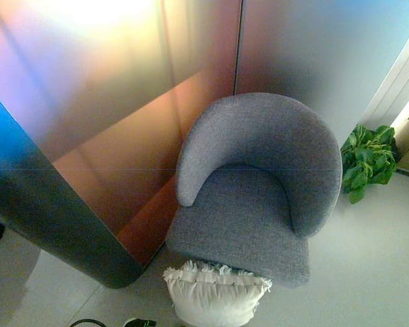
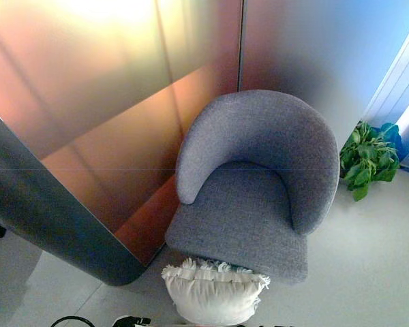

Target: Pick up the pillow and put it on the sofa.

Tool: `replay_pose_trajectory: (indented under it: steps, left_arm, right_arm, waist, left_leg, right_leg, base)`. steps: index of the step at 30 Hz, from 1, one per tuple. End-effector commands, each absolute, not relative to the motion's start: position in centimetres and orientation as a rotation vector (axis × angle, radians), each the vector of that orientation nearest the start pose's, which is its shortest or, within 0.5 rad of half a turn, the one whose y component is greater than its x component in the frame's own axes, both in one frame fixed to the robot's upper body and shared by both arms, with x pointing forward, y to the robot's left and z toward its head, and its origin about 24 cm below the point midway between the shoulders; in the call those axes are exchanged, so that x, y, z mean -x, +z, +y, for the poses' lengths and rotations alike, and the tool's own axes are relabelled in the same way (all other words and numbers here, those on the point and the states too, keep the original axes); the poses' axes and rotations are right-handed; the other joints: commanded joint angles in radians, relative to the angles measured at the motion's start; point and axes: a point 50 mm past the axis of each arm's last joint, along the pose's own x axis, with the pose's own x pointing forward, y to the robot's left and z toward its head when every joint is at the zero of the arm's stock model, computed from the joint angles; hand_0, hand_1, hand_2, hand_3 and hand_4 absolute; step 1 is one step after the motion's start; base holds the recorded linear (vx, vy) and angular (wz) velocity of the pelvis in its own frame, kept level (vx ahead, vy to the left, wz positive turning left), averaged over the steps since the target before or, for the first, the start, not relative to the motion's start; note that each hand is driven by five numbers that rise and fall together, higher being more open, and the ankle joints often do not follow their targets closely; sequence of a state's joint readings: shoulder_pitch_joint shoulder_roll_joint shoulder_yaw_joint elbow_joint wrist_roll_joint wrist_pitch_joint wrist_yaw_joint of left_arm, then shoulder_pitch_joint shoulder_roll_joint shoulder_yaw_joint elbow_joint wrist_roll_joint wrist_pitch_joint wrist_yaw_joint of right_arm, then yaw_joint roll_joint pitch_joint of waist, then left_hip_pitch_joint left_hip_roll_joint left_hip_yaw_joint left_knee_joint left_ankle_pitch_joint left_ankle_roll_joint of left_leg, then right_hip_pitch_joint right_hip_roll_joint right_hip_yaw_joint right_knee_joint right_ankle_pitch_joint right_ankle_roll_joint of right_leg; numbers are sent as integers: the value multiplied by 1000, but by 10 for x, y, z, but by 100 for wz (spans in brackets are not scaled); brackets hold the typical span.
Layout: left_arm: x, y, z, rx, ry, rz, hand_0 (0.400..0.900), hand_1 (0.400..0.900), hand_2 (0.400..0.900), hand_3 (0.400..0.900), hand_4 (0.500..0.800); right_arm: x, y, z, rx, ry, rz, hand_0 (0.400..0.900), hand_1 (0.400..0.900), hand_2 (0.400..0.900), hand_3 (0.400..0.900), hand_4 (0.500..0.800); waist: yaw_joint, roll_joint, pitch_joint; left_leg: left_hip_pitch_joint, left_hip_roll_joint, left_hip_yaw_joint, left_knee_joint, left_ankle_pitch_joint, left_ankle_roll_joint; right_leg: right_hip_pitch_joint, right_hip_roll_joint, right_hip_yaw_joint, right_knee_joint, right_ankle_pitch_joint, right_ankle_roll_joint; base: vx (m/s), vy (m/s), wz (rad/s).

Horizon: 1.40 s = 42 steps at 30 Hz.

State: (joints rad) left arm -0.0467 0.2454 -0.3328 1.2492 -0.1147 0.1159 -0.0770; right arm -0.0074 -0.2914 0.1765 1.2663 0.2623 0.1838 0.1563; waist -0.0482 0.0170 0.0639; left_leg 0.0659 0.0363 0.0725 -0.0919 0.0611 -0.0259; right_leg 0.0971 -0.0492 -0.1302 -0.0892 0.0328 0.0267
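A white pillow [image 1: 215,294] with a frilled top edge stands on the floor against the front of the sofa, at the bottom middle of the view. The sofa [image 1: 259,191] is a grey fabric tub chair with a curved back, and its seat [image 1: 238,218] is bare. The pillow also shows in the right eye view [image 2: 213,293], as does the sofa [image 2: 255,187]. The tip of my left hand just shows at the bottom edge of both views.
A tall glossy panel wall [image 1: 102,116] stands to the left of and behind the sofa, with a rounded corner [image 1: 116,269] near the pillow. A green potted plant [image 1: 367,160] sits on the floor to the sofa's right. Grey floor [image 1: 368,266] lies at the right.
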Motion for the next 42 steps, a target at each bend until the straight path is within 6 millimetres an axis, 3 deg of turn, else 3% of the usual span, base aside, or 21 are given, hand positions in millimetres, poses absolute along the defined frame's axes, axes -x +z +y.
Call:
replay_pose_trajectory:
  steps: [1,14,18,27,33,42]
  left_arm:
    - [-100,-163,227,-343,-117,1347,900,900,900,900,800]
    - [-91,-163,233,-341,-156,1398,900,900,900,900,800]
    - [-97,-162,233,-355,-180,1367,900,900,900,900,800]
    - [-141,-149,227,-407,-247,1178,900,900,900,900,800]
    - [-161,-141,222,-417,-267,1093,900,900,900,900,800]
    - [-211,-113,201,-367,-289,794,900,900,900,900,800]
  right_arm:
    - [-90,-162,-236,46,-53,1394,900,900,900,900,800]
    - [-90,-159,-251,99,-150,1365,900,900,900,900,800]
    - [-95,-157,-256,126,-171,1339,900,900,900,900,800]
    - [-139,-140,-267,159,-248,1150,900,900,900,900,800]
    - [-157,-131,-271,140,-261,1083,900,900,900,900,800]
    - [-194,-110,-273,18,-240,884,900,900,900,900,800]
  waist:
    - [9,-48,33]
    - [11,-45,44]
    - [9,-38,62]
    - [-4,-5,163]
    - [-8,8,220]
    - [-9,44,349]
  left_leg:
    - [60,-73,31,18,-131,35]
    - [53,-73,32,15,-126,34]
    - [33,-73,33,15,-120,32]
    - [-73,-79,19,5,-85,28]
    - [-126,-82,14,5,-68,24]
    - [-248,-96,5,18,-31,5]
  right_leg:
    - [1,-28,28,29,-36,73]
    - [-6,-33,23,24,-26,80]
    - [-32,-37,26,28,-19,83]
    - [-151,-45,36,37,7,90]
    - [-208,-43,37,56,6,86]
    - [-329,-49,27,108,-5,73]
  base:
    - [0,0,0]
    - [21,-12,1]
    - [-16,-23,2]
    - [-125,-26,6]
    - [-63,-31,0]
    - [-72,-1,3]
